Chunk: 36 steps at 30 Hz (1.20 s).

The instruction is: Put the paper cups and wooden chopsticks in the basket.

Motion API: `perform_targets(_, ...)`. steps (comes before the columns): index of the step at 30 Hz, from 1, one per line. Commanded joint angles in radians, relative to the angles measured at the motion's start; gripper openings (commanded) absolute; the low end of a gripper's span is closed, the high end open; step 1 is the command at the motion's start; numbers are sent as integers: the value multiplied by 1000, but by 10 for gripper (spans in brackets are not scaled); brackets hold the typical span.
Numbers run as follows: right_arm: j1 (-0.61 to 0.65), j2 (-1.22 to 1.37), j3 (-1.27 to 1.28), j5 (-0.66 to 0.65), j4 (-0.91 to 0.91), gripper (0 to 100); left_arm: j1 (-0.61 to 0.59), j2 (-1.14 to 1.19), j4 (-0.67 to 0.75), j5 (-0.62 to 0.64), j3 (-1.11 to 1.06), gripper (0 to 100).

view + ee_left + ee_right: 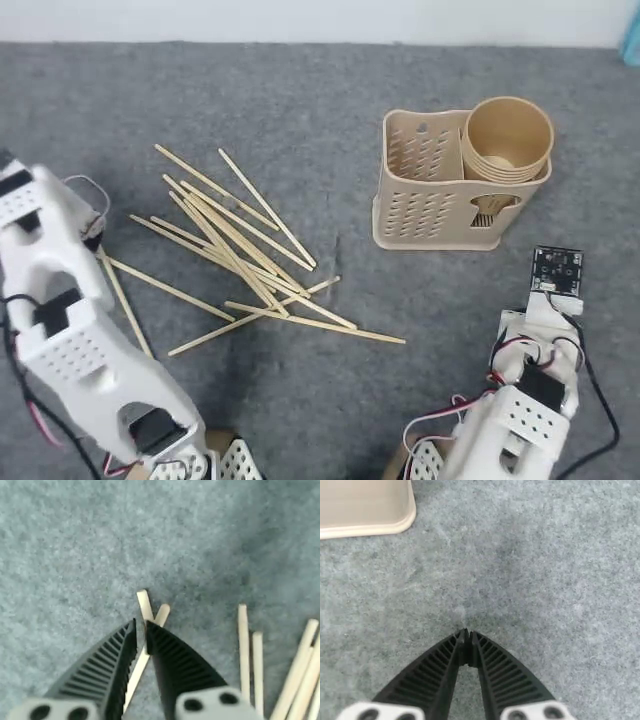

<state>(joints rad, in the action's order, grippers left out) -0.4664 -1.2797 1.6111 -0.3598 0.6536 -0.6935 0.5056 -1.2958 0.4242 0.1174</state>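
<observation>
Beige perforated basket (420,212) — grey carpet (300,100)

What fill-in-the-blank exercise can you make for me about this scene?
1. The paper cups stand stacked ____ the basket.
2. The wooden chopsticks lie scattered on the carpet, and ____ of them is in the basket.
3. The right gripper is ____, its fingertips meeting above bare carpet.

Missing words: inside; none; shut.

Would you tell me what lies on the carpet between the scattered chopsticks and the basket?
Nothing: the high view shows bare grey carpet between the chopsticks and the basket.
</observation>
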Motion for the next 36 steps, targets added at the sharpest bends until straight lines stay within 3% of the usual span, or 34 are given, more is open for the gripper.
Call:
perform_targets(1,-12,-22,-8,-17,-16,9,25,-17,-77,-18,87,171)
perform_targets(4,-12,-22,-8,-17,-16,9,34,-12,-101,-18,97,217)
perform_targets(16,-13,-22,-8,-17,-16,9,37,124,-21,-18,87,134)
perform_targets(21,-13,-22,-8,-17,-16,9,38,123,-31,-18,102,4)
perform_targets(36,-15,-22,-8,-17,-16,9,31,-207,-140,-20,108,13)
